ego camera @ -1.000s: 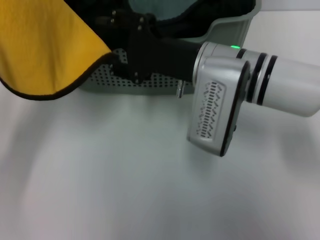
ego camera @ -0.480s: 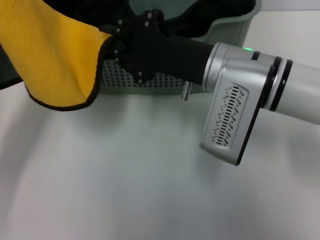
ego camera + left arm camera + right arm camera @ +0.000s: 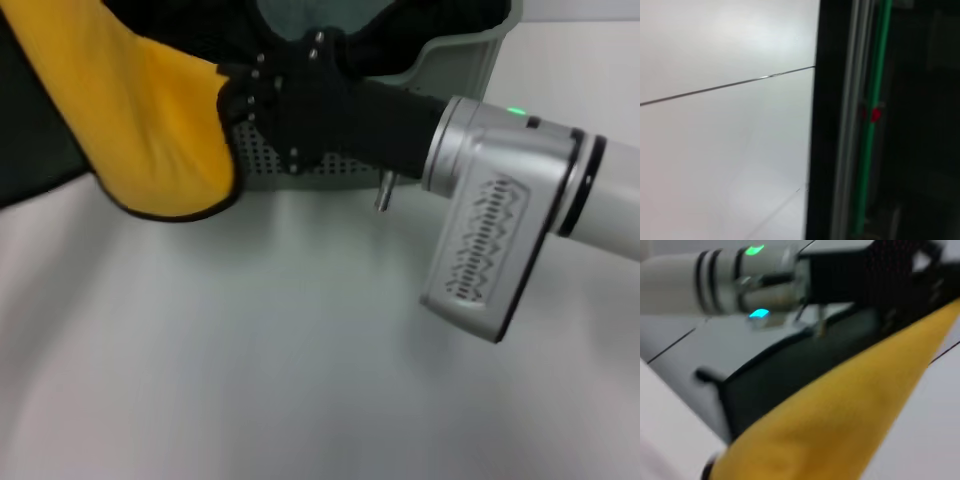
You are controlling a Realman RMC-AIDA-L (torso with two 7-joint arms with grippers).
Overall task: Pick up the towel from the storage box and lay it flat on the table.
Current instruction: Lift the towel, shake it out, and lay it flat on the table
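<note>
Mustard-yellow cloth fills the far left of my head view: the towel [image 3: 150, 120] hangs above the table [image 3: 300, 380], its yellow face toward me, the dark grey-green face showing at the left edge, thin black piping tracing the rounded lower hem. Compared with a second ago the hanging fold has swung rightward and nearer, and the silver wrist housing has drifted right and toward me, so more of the table's left side is covered by cloth. My right gripper [image 3: 245, 95] sits in front of the storage box [image 3: 450, 55] at the far edge, clamped on the towel's right edge where the cloth meets the black fingers. The box's perforated sage-green wall shows just behind the gripper, with dark cloth and a teal-grey patch visible inside its rim. I can read no label or lettering anywhere. From the right wrist view the towel [image 3: 840, 410] spreads yellow with its dark face above. My left gripper shows at the top of that view.
</note>
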